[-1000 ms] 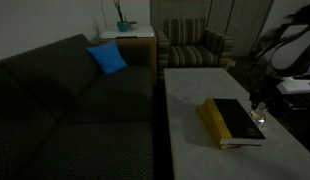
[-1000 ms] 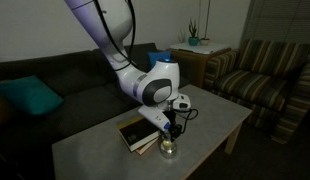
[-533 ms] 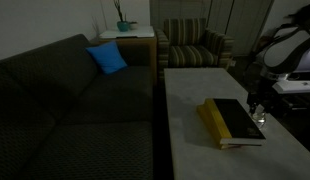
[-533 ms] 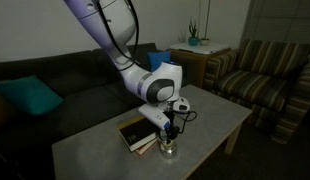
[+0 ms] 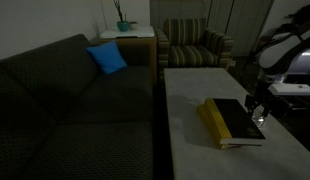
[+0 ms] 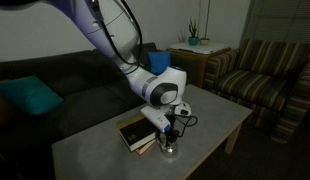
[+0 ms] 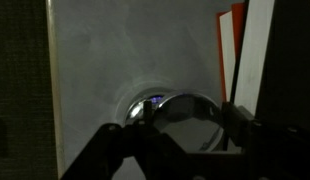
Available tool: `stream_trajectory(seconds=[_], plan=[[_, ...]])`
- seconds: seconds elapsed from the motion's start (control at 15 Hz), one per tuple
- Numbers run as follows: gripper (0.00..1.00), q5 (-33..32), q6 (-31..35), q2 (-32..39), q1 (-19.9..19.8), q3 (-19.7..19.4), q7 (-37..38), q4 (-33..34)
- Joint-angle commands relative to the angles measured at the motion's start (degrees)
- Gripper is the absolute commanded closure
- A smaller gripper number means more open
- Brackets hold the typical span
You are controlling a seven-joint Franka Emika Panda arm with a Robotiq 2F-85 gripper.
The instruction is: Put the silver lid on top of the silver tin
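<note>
The tabletop point(image 5: 190, 100) is pale grey, the top book point(image 5: 233, 120) black, the one under it red, the sofa point(image 5: 65, 100) dark charcoal, its cushion point(image 5: 108, 58) bright blue, the armchair point(image 5: 195, 45) olive-and-cream striped, the silver lid point(image 7: 180, 108) shiny grey, the claw point(image 6: 171, 135) black.

I count one tool point(image 6: 171, 134), mine. On the tabletop point(image 5: 190, 100): two stacked books and one silver tin point(image 6: 170, 149). Around it: one sofa point(image 5: 65, 100), one striped armchair point(image 5: 195, 45), two potted plants point(image 5: 122, 18), and two cushions, a teal cushion point(image 6: 25, 97) and a blue cushion point(image 6: 161, 56).

Arm point(image 6: 113, 40) bowed, pincer point(image 6: 171, 135) downward.
</note>
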Motion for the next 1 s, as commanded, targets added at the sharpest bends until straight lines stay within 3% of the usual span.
stream_trajectory(seconds=[0.0, 0.53, 0.93], plan=[[0.56, 0.93, -1.67, 2.96, -0.47, 0.45, -0.41, 4.61], [0.56, 0.26, 2.74, -2.15, 0.88, -0.37, 1.76, -3.66], [0.56, 0.20, 5.85, -3.31, 1.02, -1.03, 4.24, -6.21]])
